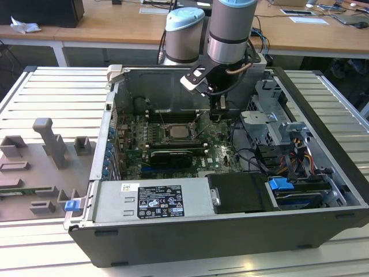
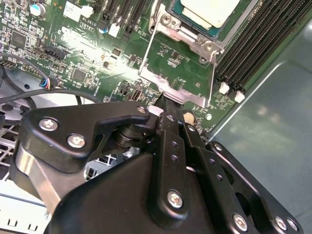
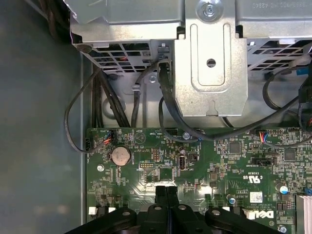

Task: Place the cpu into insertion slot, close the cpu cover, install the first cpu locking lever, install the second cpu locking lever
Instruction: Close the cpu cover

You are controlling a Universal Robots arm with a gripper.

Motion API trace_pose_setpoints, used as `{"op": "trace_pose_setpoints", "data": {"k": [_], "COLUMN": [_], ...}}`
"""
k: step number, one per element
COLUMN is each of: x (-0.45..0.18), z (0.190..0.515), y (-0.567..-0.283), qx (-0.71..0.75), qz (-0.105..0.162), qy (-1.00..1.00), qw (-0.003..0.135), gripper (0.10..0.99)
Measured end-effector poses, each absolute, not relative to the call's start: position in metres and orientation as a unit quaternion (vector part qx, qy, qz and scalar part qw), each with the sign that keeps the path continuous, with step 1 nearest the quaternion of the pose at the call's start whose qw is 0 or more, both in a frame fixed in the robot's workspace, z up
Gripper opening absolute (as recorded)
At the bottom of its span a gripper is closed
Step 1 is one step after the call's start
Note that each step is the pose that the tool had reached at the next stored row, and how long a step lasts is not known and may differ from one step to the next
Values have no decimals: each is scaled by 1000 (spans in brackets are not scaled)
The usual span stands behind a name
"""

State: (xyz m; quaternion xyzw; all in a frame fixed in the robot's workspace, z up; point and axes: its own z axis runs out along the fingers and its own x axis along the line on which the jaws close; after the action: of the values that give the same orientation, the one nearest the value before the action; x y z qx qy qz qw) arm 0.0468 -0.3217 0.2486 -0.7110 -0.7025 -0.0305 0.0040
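Silvery cpu cover against the pincer, cpu beyond it.

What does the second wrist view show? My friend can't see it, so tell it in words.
The black gripper, fingers shut, has its tip at the lip of the swung-open silvery cpu cover. Beyond the cover, the pale cpu already sits in the insertion slot on the green board.

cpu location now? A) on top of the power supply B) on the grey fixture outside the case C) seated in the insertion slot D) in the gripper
C: in the second wrist view the cpu lies flat inside the insertion slot, its pale top facing up.
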Motion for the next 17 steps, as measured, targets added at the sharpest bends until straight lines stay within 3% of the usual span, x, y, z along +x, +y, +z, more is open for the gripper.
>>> {"op": "trace_pose_setpoints", "data": {"k": [17], "x": [44], "z": [249], "y": [-322], "qx": [-711], "qz": [-31], "qy": [-703], "qw": [4], "gripper": [106]}}
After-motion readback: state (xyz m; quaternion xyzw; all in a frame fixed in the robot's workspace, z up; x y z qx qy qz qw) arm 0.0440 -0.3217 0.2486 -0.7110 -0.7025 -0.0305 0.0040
